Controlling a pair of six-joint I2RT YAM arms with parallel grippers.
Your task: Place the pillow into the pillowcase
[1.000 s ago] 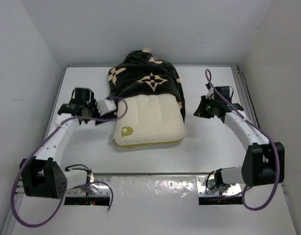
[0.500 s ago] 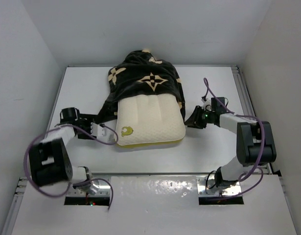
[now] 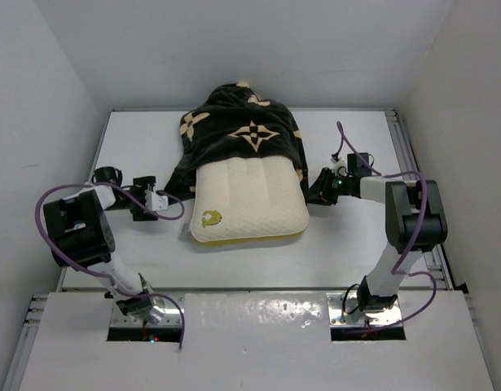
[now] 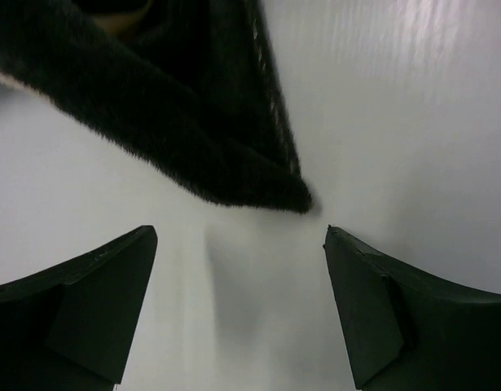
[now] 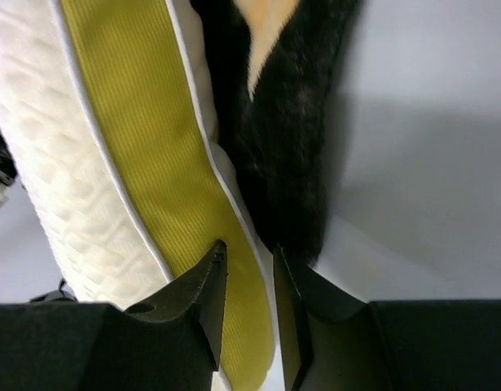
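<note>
The pillow (image 3: 250,204) lies in the middle of the white counter (image 3: 356,244). Its far half is inside the pillowcase (image 3: 242,134). Its near half is bare, with the logo (image 3: 209,218) at the near left corner. The pillowcase bunches up at the far end, and its hem crosses the pillow from side to side.

The left end effector (image 3: 158,199) sits low over the counter, just left of the pillow, near the pillowcase's left corner. In the left wrist view its fingers (image 4: 87,318) stand wide apart with only bare counter between them. The dark, fuzzy corner of the pillowcase lies just beyond the fingertips, and nothing is held.

The right end effector (image 3: 318,187) is at the pillow's right edge, where the hem ends. In the right wrist view its fingers (image 5: 193,301) stand a narrow gap apart, right at the pillow's side. The yellow band (image 5: 144,138) and its white piping show in that gap, with the black edge of the pillowcase just beside the right-hand finger. The fingers do not yet pinch the pillow or the fabric.
</note>
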